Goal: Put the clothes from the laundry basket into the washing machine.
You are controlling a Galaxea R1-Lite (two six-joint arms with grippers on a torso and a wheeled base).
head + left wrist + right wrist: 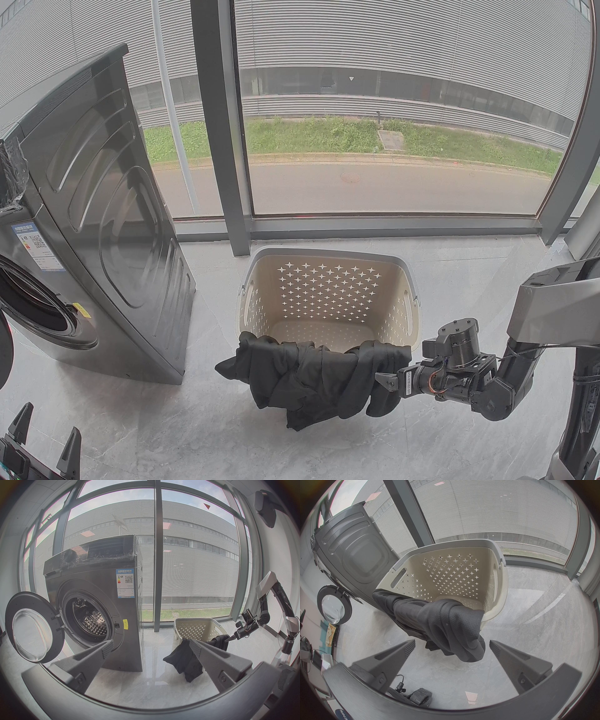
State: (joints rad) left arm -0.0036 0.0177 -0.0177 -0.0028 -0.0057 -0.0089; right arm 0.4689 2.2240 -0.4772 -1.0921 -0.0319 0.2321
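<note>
Shows a crumpled black garment (312,381) draped over the near rim of a cream plastic laundry basket (325,253) with star-shaped perforations, at centre frame on a pale marble floor (187,431). Hangs mostly outside the basket, on the side towards the bottom of the head view. Places the right gripper (384,380) at lower right, at the garment's right end, fingers spread wide with the cloth bunched ahead of them and not clamped. Sets the left gripper (50,419) in the lower left corner, likewise spread and holding nothing. Puts a dark grey front-loading washing machine (94,212) at left, well apart from the basket, its round glass door (31,627) swung open. Backs the scene with a tall glass window wall (387,94).
</note>
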